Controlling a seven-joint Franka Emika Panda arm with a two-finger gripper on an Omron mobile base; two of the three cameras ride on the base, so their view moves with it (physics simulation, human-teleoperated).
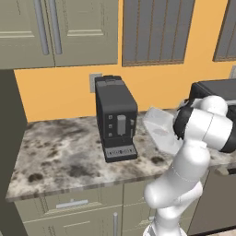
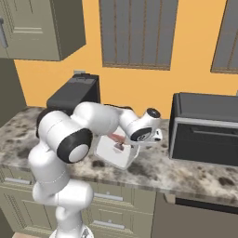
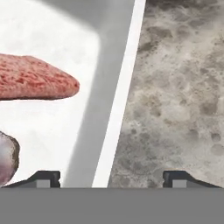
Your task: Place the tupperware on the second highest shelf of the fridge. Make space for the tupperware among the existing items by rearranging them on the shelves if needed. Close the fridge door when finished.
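Observation:
The tupperware [image 1: 159, 126] is a white, see-through box tilted on the marble counter [image 1: 60, 152], to the right of the coffee machine. My gripper [image 2: 128, 146] hangs low over the right-hand wall of the tupperware [image 2: 111, 158]. In the hand view the gripper [image 3: 112, 179] is open, its two tips far apart, with the box's rim [image 3: 118, 109] running between them. Inside the box lie a reddish-pink food piece [image 3: 35, 78] and a dark rounded piece [image 3: 6, 157]. The fridge, its shelves and the existing items are out of view.
A black coffee machine [image 1: 115, 120] stands at the back of the counter. A dark oven-like box [image 2: 204, 130] sits to the right. Beige cabinets [image 1: 60, 27] hang above. A tall dark panel [image 1: 9, 147] borders the counter's left end.

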